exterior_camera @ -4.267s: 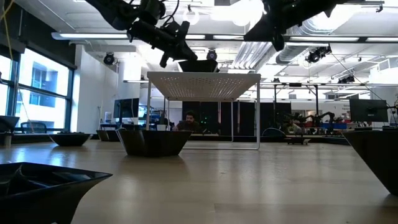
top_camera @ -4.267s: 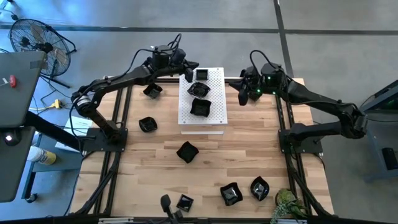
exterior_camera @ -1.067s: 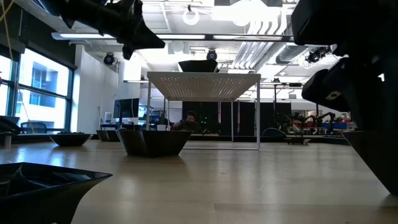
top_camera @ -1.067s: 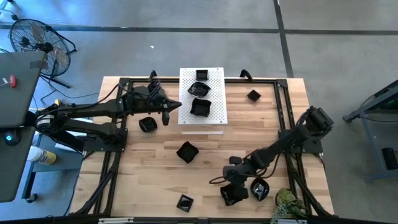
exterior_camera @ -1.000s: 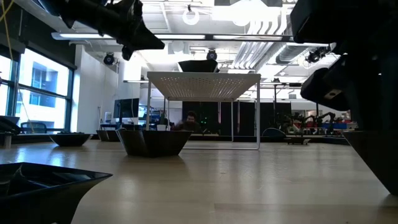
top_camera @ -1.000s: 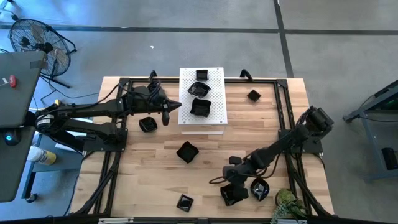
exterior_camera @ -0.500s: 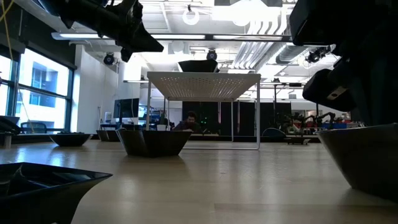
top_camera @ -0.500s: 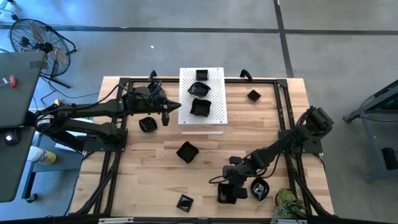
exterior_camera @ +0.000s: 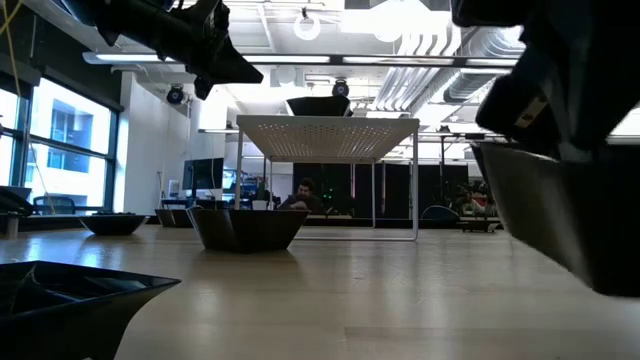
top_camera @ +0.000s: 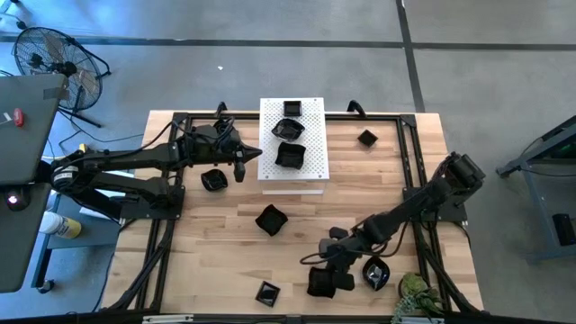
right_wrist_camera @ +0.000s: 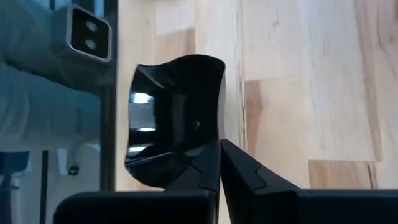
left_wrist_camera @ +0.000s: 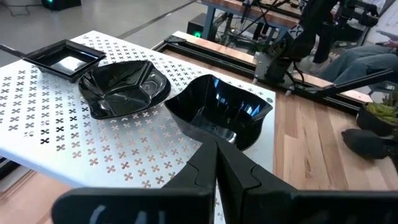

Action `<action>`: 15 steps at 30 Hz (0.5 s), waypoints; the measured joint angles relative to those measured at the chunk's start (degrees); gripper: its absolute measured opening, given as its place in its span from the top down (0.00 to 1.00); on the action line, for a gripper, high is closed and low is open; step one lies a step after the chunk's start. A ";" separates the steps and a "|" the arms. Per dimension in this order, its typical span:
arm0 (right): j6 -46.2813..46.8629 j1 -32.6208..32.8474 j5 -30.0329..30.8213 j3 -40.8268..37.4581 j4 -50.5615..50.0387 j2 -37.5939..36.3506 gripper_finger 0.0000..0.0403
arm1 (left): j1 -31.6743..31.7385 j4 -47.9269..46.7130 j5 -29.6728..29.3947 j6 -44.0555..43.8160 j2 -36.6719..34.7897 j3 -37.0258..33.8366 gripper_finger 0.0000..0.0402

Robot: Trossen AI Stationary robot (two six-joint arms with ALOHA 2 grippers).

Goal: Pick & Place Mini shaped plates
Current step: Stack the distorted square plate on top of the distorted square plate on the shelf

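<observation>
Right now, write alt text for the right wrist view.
The right pincer is shut on the rim of a glossy black dish, held over a pale wooden table, with a dark frame rail alongside.

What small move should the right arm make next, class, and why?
Probably carry it toward the white board: the right gripper is shut on a black dish lifted off the table, and three dishes already sit on that board.

The high camera looks straight down on the large white perforated rectangular board; the low one sits at tabletop height, facing it level. The left wrist camera sees its top closely; the right wrist camera apparently faces elsewhere
</observation>
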 joint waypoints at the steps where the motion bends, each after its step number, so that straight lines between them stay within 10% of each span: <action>1: 0.64 -0.01 0.51 0.01 -0.10 -0.54 1.00 | 0.00 0.02 0.00 0.00 0.00 0.00 1.00; 15: 2.78 -2.94 3.11 0.01 -6.95 -10.22 0.99 | 0.00 0.01 -0.02 0.04 0.00 0.02 1.00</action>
